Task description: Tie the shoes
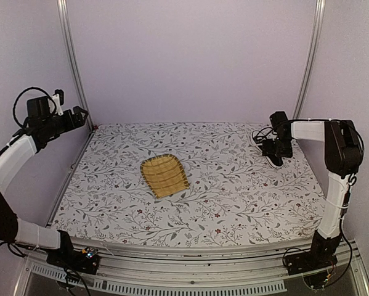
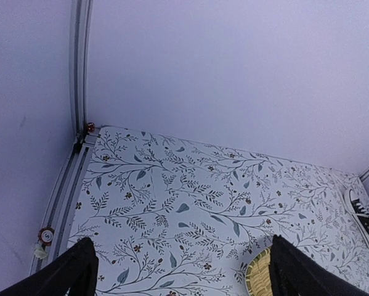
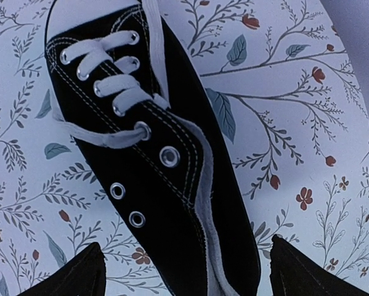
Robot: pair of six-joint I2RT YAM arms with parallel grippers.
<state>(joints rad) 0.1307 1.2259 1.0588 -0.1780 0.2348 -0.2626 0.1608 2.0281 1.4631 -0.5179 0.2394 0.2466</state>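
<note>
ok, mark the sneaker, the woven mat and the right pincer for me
sneaker (image 3: 166,197), right wrist view, black canvas upper beside the eyelets.
woven mat (image 1: 164,176), top external view, middle of the weave.
right pincer (image 3: 184,259), right wrist view, midway between its open fingertips, over the sneaker.

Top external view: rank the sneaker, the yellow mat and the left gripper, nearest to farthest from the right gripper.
1. Sneaker, right beneath the right gripper, far right of the table.
2. Yellow mat, middle of the table.
3. Left gripper, raised at the far left.
</note>
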